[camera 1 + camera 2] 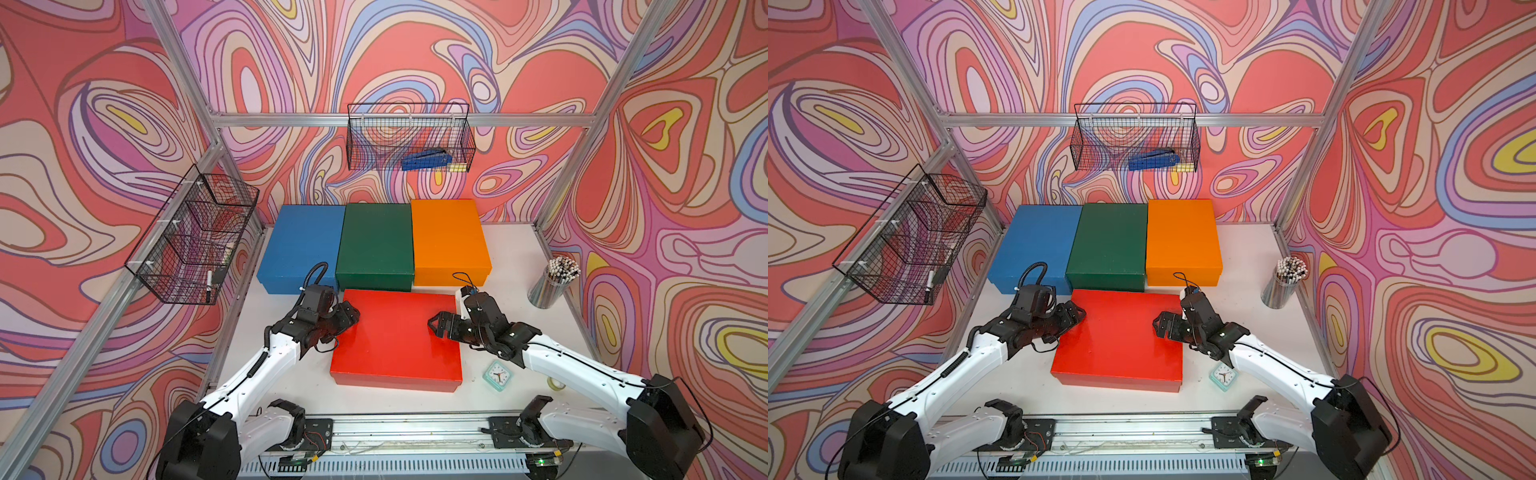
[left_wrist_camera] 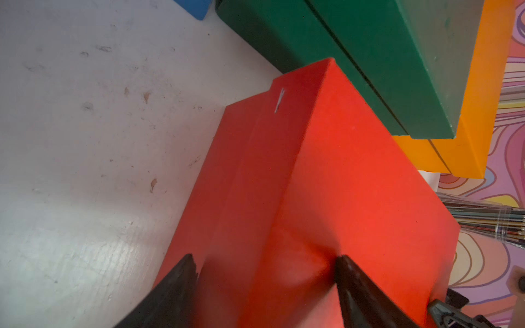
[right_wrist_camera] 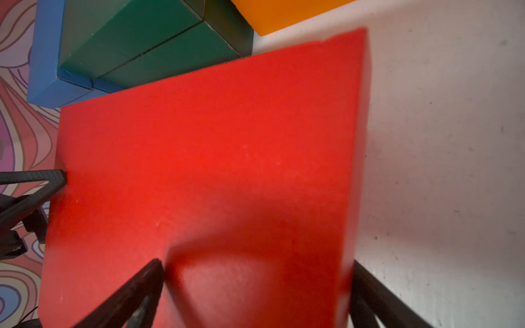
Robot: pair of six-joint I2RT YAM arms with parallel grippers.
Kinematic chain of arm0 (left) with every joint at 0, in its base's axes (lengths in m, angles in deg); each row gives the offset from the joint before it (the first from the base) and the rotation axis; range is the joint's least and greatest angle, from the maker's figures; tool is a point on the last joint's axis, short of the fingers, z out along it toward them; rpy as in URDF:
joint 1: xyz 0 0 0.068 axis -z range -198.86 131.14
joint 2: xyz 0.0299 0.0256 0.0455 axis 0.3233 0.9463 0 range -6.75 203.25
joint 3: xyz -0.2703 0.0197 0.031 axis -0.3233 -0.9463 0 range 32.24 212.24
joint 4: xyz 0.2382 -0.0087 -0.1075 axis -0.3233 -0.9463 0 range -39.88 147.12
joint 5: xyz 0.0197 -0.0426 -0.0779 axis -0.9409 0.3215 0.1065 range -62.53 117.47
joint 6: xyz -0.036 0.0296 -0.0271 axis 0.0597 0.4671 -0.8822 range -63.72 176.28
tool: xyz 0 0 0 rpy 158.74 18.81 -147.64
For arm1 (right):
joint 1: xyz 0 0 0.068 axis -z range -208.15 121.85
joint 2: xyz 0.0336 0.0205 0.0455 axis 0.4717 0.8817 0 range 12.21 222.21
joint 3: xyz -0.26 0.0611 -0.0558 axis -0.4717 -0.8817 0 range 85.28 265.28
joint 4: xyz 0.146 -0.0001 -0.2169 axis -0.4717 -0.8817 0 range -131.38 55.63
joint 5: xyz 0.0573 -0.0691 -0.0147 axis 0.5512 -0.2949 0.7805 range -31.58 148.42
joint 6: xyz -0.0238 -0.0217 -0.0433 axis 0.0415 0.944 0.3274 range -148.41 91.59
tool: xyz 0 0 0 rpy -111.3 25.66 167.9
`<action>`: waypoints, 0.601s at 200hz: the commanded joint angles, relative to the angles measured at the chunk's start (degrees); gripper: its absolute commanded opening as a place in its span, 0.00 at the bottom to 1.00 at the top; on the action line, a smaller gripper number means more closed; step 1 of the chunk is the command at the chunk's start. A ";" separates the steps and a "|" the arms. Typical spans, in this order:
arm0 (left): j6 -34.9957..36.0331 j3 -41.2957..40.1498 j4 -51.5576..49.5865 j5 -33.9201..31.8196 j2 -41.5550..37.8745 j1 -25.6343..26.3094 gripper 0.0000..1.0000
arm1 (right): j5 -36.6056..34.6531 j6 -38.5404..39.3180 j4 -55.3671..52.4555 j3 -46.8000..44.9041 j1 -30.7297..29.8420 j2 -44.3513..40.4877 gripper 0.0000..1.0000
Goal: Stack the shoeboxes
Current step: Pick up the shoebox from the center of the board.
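The red shoebox (image 1: 395, 340) lies lid up at the front middle of the white table. Behind it the blue (image 1: 301, 245), dark green (image 1: 376, 245) and orange (image 1: 449, 241) shoeboxes stand side by side in a row. My left gripper (image 1: 351, 316) straddles the red box's left edge. In the left wrist view its jaws (image 2: 264, 261) stand apart, one finger on the lid and the other by the side wall. My right gripper (image 1: 436, 324) straddles the right edge the same way, jaws wide (image 3: 257, 264), over the red lid (image 3: 213, 142).
A mint-green clock (image 1: 497, 375) and a tape roll (image 1: 556, 383) lie right of the red box, under my right arm. A metal cup of pencils (image 1: 550, 286) stands at the right. Wire baskets hang on the back wall (image 1: 409, 137) and the left wall (image 1: 195, 237).
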State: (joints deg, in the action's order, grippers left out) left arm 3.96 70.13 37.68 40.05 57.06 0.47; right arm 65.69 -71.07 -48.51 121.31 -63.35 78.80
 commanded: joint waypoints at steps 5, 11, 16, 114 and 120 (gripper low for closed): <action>-2.04 0.62 0.33 2.59 1.78 0.54 0.70 | 9.23 -0.41 6.79 0.33 -1.12 2.09 0.97; -2.17 1.08 0.35 2.54 1.68 0.54 0.69 | 9.88 -0.51 7.08 0.93 -1.16 2.54 0.96; -2.26 1.50 0.28 2.58 1.62 0.53 0.69 | 10.44 -0.50 7.23 1.49 -1.12 2.89 0.95; -3.36 9.20 -3.32 3.40 -1.12 0.59 0.69 | 15.36 0.82 3.60 13.57 -1.43 5.20 0.76; -3.34 9.90 -3.54 3.49 -1.50 0.59 0.69 | 15.42 0.90 3.30 14.27 -1.54 5.28 0.76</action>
State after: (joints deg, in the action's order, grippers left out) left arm 3.92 75.66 31.53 33.23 57.43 -1.10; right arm 68.88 -72.29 -50.65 130.62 -61.91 83.50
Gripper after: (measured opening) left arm 0.690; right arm 0.793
